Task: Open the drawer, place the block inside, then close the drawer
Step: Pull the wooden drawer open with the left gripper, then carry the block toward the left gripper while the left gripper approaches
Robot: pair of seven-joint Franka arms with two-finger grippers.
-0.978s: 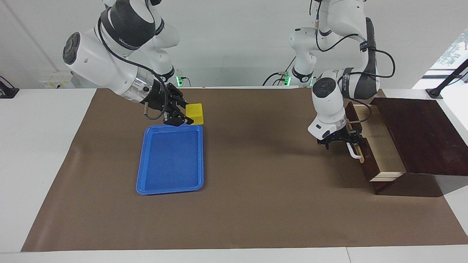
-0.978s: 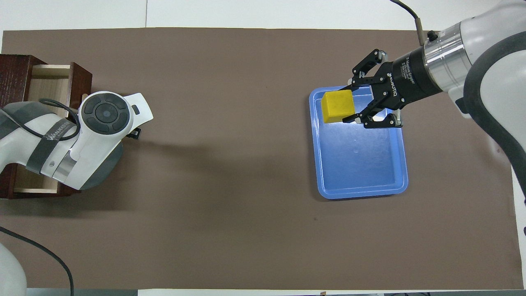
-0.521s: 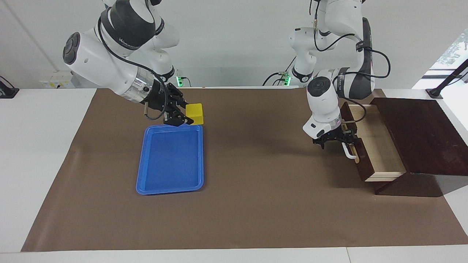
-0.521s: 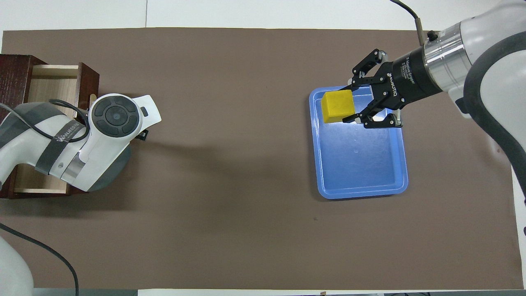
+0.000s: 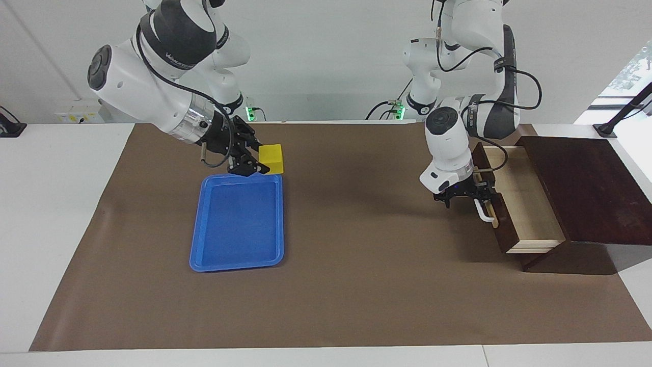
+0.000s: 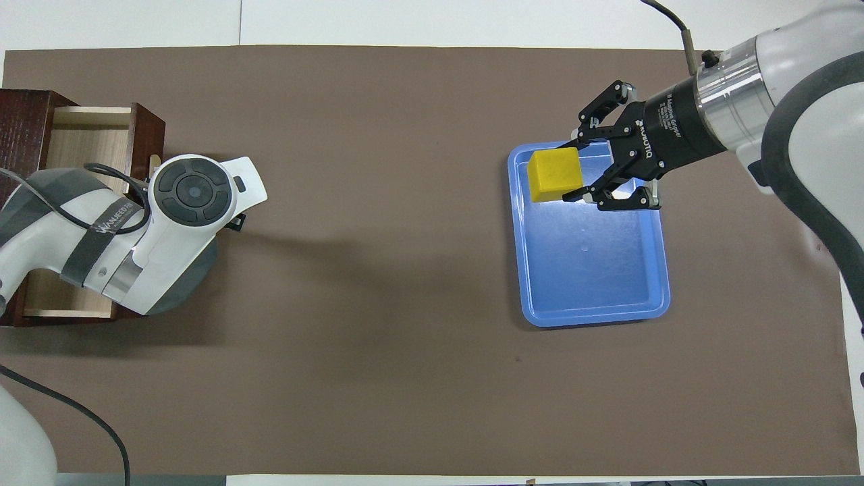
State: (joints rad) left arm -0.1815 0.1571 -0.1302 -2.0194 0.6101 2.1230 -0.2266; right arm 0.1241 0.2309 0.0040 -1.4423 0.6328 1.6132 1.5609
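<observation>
The drawer stands pulled out of its dark wooden box at the left arm's end of the table, and its pale interior shows bare. My left gripper is open at the white bar handle on the drawer's front. In the overhead view the drawer shows, but the left arm's wrist hides the gripper. My right gripper is shut on the yellow block and holds it up over the blue tray. The overhead view shows the same grip on the block.
The blue tray lies flat on the brown mat toward the right arm's end, with nothing in it. The brown mat spreads bare between the tray and the drawer. The white table shows around the mat.
My left gripper has pulled the drawer farther out of its box, toward the middle of the table. The right arm and the block have not moved.
</observation>
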